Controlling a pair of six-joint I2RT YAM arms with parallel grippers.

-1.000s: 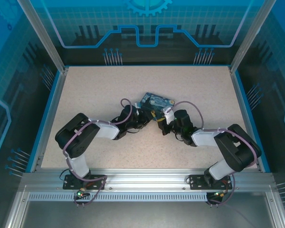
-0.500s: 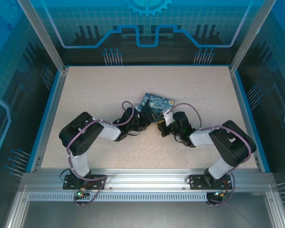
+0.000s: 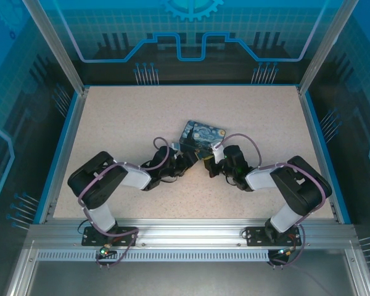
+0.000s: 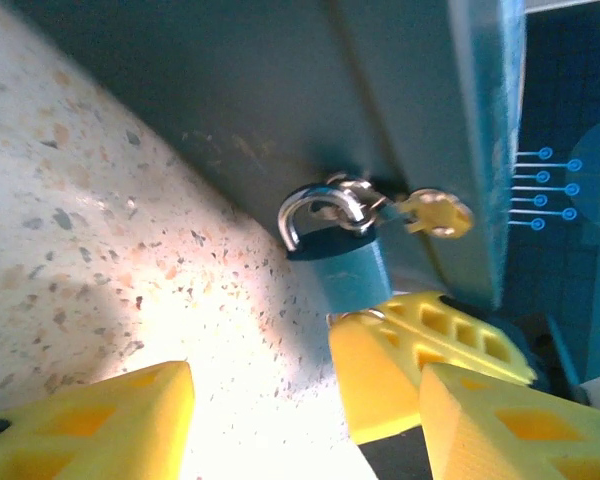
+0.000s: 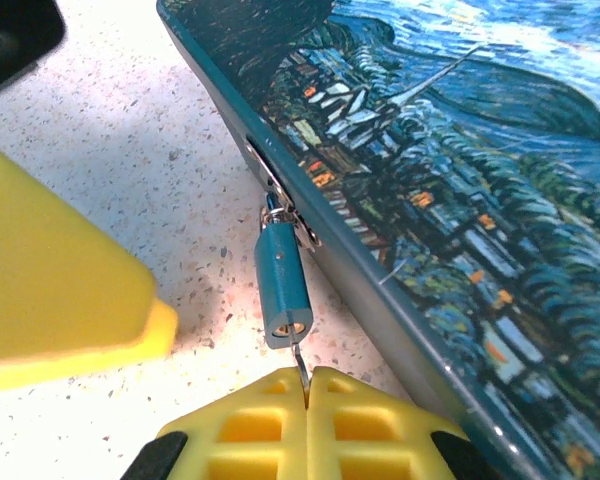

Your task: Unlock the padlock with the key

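Plainly, one padlock (image 5: 283,285) is hanging by its shackle from the clasp on the near side of one swirl-painted tin box (image 3: 203,134), which is lying around the middle of the surface (image 3: 111,123). The lock's blue body is held up off the surface just beside the tin wall. One key (image 5: 300,368) is sitting in the keyhole at the lock's bottom end. The right pincer (image 5: 308,385) is pinching that key, its yellow fingers pressed together. The left pincer (image 4: 300,400) is standing spread on the other side, gripping nothing. The padlock and the right arm's fingertips are lying in front of its gap. The tin wall is blocking everything beyond the lock.
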